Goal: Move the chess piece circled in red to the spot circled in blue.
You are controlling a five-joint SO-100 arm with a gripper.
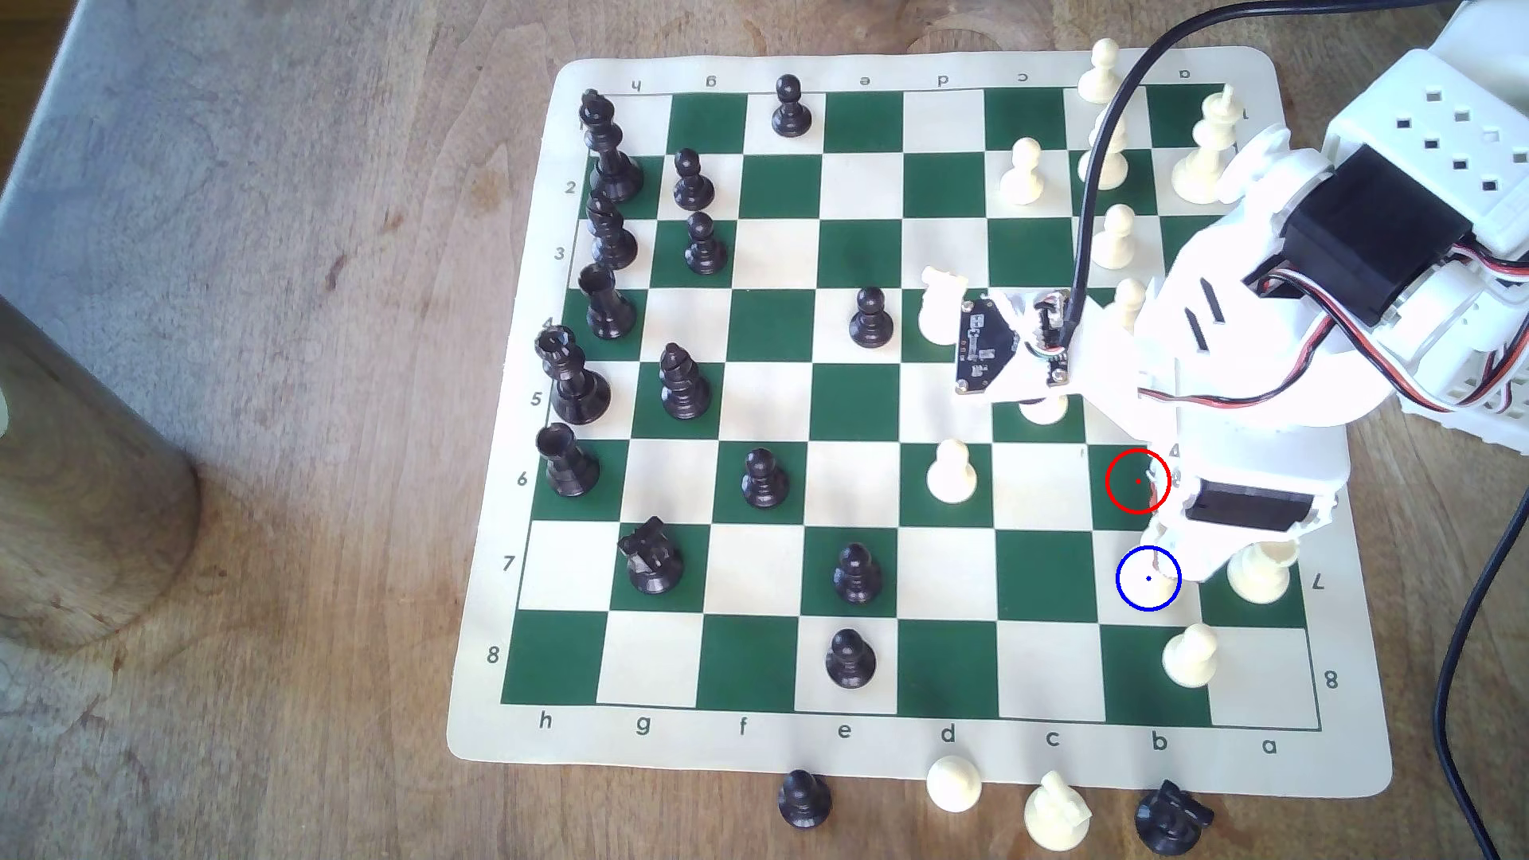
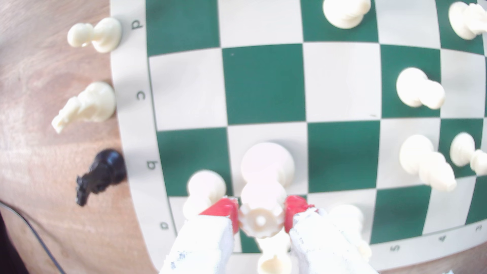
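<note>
Queen (image 2: 261,220) gripped at coronet between red pads (image 2: 224,210) of gripper (image 2: 261,216); jaws clenched on it, base over cream square. In exterior view, queen hidden under arm; blue-ringed spot (image 1: 1148,579) partly covered by wrist, red-ringed green square (image 1: 1138,480) just beside it, bare.

Judged: placing step. Best lowered straight, kept upright, base centred on ring's dot before release. Cream rook (image 1: 1259,572) and pawn (image 1: 1191,653) close by; jaws to open only slightly, then rise vertically to avoid knocking neighbours.

Rolled vinyl board (image 1: 910,748), green and cream, on worn wooden surface (image 1: 289,496). Captured pieces off board's lettered edge. Black cable (image 1: 1092,165) trailing across far files. Strong daylight, whites washed out.
</note>
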